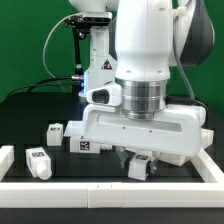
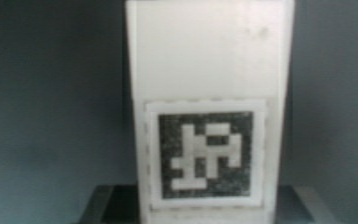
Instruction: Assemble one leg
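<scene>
- Leg [image 2: 202,90]: white block with a black-and-white square tag on the side facing the wrist camera. It filled the middle of the wrist view at very close range.
- Gripper [image 1: 139,162]: low over the table, near the front rail. It was judged clamped on the leg, as the fingers showed on both sides of it in the exterior view.
- Risk, slip: the plastic looked smooth and the hold narrow. The block could twist or drop if the grip sat off its middle.
- Risk, collision: spare legs [image 1: 38,161] [image 1: 55,130] and a tagged white part [image 1: 85,146] lay on the exterior view's left of the gripper, the tagged part near it. A low sideways sweep could knock them.
- Risk, fit: a tilted block would likely jam rather than seat. The part meant to receive it was only partly seen, behind the gripper.
- Risk, sight: the broad white gripper body hid part of the work from the exterior view, so a fault might pass unnoticed.
- Surface: black matte table [image 1: 30,115], bounded by a low white rail [image 1: 100,190] at the front and on the exterior view's left.
- Room: green backdrop [image 1: 30,40], with a dark stand [image 1: 75,50] behind the arm [image 1: 145,50].
</scene>
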Controlling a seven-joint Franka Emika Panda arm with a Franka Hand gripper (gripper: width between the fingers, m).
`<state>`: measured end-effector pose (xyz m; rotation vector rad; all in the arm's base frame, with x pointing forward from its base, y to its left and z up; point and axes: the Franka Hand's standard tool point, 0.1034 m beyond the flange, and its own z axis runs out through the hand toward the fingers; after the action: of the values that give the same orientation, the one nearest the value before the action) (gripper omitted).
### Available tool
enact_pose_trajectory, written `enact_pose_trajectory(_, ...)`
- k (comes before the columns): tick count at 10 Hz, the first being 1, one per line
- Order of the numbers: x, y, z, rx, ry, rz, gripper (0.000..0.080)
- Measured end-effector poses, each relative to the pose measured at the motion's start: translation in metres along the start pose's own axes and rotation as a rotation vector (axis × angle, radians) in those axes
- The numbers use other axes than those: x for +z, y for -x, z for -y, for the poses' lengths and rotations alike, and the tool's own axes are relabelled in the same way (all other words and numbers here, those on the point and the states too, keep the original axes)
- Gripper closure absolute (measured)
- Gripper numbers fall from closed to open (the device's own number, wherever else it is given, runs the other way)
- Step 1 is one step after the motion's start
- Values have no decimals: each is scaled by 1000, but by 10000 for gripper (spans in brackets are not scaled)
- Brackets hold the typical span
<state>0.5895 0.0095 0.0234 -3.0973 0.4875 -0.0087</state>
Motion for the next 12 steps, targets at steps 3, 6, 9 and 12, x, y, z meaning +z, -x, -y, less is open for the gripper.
enact_pose_trajectory(3,-30,-11,-48,-217,0,-15,515)
enact_pose_trajectory(6,-28,-10,-50,-209,-2,-12,514)
enact_pose_trajectory(9,-37,6,-60,-254,-4,-4,514)
enact_pose_trajectory(12,-53,43,-78,-250,-5,-22,514)
